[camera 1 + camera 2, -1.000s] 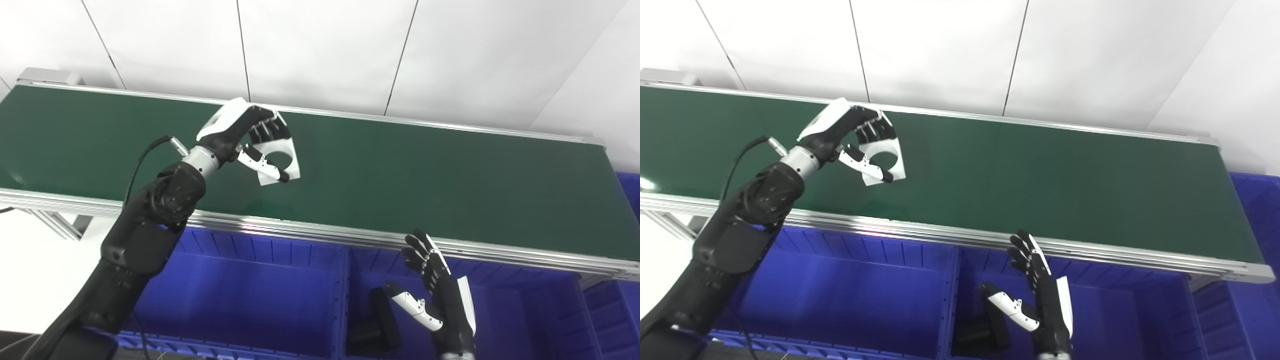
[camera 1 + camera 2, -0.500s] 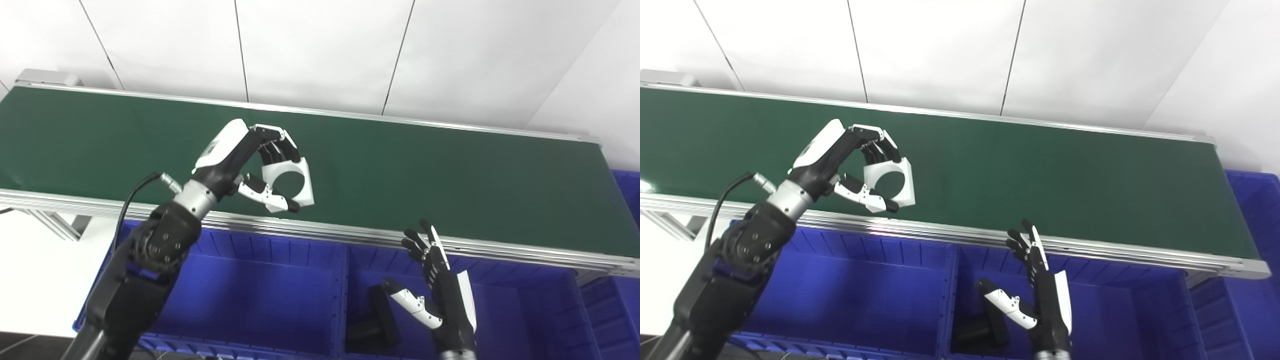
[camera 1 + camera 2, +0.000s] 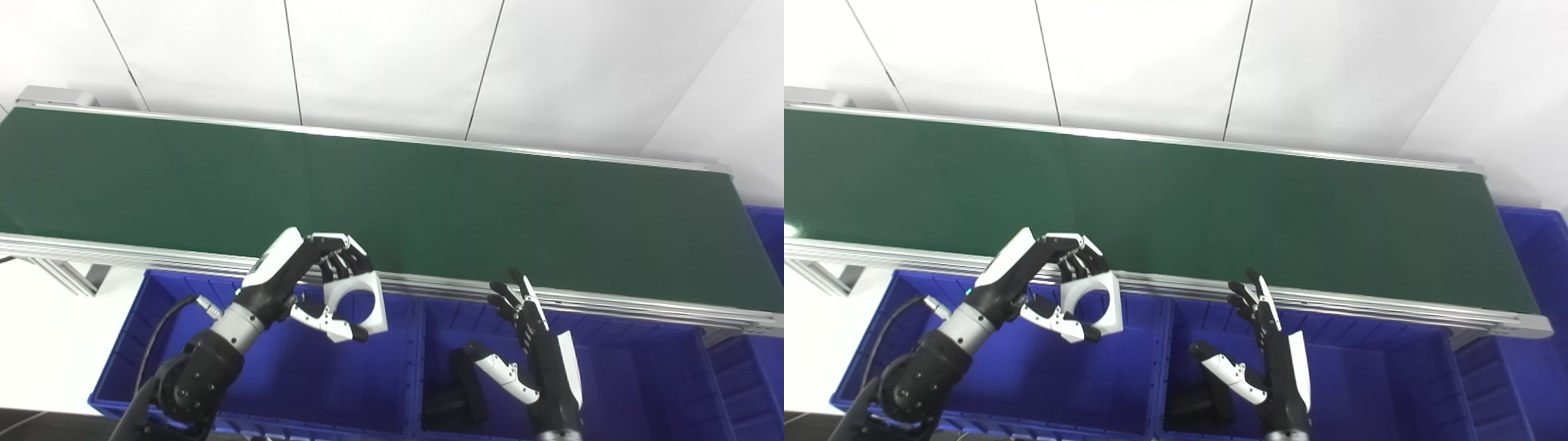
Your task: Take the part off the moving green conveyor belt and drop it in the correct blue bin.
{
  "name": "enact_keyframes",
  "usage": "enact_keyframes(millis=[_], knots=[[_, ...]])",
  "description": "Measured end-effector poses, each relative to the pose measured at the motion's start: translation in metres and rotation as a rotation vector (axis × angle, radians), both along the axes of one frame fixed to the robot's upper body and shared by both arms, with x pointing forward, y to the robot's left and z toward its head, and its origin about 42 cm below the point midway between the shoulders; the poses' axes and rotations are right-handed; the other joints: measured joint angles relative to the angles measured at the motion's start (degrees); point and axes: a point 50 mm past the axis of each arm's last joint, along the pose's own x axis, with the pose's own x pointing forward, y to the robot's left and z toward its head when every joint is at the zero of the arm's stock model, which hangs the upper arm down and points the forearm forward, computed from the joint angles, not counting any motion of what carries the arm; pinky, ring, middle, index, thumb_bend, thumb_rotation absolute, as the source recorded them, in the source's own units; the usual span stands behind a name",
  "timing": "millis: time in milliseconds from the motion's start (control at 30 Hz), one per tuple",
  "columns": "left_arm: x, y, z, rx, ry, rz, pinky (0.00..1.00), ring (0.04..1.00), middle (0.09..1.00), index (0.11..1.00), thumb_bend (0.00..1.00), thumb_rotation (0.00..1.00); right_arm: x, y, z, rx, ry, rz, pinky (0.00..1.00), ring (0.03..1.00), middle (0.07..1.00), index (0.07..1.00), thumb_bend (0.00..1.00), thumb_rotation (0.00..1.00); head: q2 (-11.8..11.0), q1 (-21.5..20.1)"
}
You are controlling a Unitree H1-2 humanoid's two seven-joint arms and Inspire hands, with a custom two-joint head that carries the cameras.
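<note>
My left hand point(image 3: 294, 278) is shut on a white part with a round hole point(image 3: 366, 303), a flat bracket held upright between fingers and thumb. Hand and part hang above the left blue bin point(image 3: 294, 380), just in front of the conveyor's near rail. The green belt point(image 3: 429, 202) carries nothing that I can see. My right hand point(image 3: 539, 361) is open, fingers spread and pointing up, over the middle blue bin point(image 3: 631, 386).
A black part point(image 3: 459, 395) lies in the middle bin beside my right hand. Part of another blue bin point(image 3: 765, 233) shows at the far right, beyond the belt's end. A white panelled wall stands behind the conveyor.
My left hand has carried the white part back off the belt, over the near rail, to a spot above the left bin. The right hand has hardly moved.
</note>
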Motion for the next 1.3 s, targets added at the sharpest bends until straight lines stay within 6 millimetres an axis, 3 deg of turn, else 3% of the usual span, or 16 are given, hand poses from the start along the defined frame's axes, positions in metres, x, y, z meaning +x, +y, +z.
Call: enact_keyframes(millis=[133, 267, 467, 533, 600, 633, 733, 1033, 1167, 1300], knots=[[-0.011, -0.004, -0.013, 0.063, 0.057, -0.03, 0.34, 0.374, 0.457, 0.545, 0.49, 0.0, -0.001, -0.001, 0.0, -0.003, 0.003, -0.001, 0.82, 0.816, 0.855, 0.951, 0.83, 0.59, 0.0, 0.26], [-0.013, 0.001, -0.023, 0.144, 0.102, -0.06, 0.45, 0.416, 0.495, 0.525, 0.5, 0.0, -0.001, -0.001, 0.001, -0.009, -0.002, 0.001, 0.81, 0.816, 0.854, 0.945, 0.83, 0.58, 0.44, 0.17], [-0.013, -0.002, -0.03, 0.244, 0.156, -0.109, 0.51, 0.429, 0.519, 0.513, 0.5, 0.0, -0.003, 0.0, 0.003, -0.018, -0.005, 0.001, 0.81, 0.815, 0.855, 0.937, 0.83, 0.58, 0.53, -0.18], [-0.011, -0.003, -0.031, 0.286, 0.182, -0.117, 0.58, 0.583, 0.64, 0.504, 0.5, 0.02, -0.002, 0.001, 0.006, -0.015, -0.012, 0.003, 0.81, 0.813, 0.856, 0.925, 0.83, 0.58, 0.79, -0.44], [-0.007, -0.003, -0.033, 0.344, 0.217, -0.116, 0.61, 0.672, 0.71, 0.5, 0.51, 0.04, -0.002, 0.002, 0.007, -0.012, -0.014, 0.004, 0.81, 0.809, 0.855, 0.919, 0.83, 0.58, 0.88, -0.7], [-0.006, -0.002, -0.033, 0.366, 0.233, -0.115, 0.64, 0.713, 0.746, 0.627, 0.58, 0.02, -0.002, 0.002, 0.007, -0.011, -0.014, 0.005, 0.8, 0.805, 0.854, 0.915, 0.83, 0.57, 1.05, -1.31], [-0.004, 0.0, -0.035, 0.419, 0.28, -0.116, 0.67, 0.761, 0.797, 0.766, 0.65, 0.0, -0.001, 0.003, 0.007, -0.009, -0.016, 0.005, 0.79, 0.801, 0.853, 0.912, 0.84, 0.56, 1.14, -2.37], [-0.003, 0.005, -0.033, 0.512, 0.36, -0.116, 0.78, 0.874, 0.9, 0.905, 0.67, 0.0, 0.001, 0.01, 0.008, -0.004, -0.012, 0.01, 0.8, 0.808, 0.86, 0.921, 0.84, 0.57, 1.49, -4.22], [-0.001, 0.007, -0.03, 0.555, 0.351, -0.124, 0.9, 0.959, 0.97, 0.944, 0.68, 0.09, 0.0, 0.013, 0.008, -0.008, -0.004, 0.011, 0.8, 0.804, 0.859, 0.92, 0.84, 0.56, 1.84, -4.22], [-0.001, 0.008, -0.03, 0.547, 0.374, -0.125, 0.88, 0.959, 0.973, 0.948, 0.7, 0.13, 0.001, 0.015, 0.009, -0.002, -0.005, 0.011, 0.82, 0.811, 0.857, 0.919, 0.84, 0.55, 1.67, -4.57]])
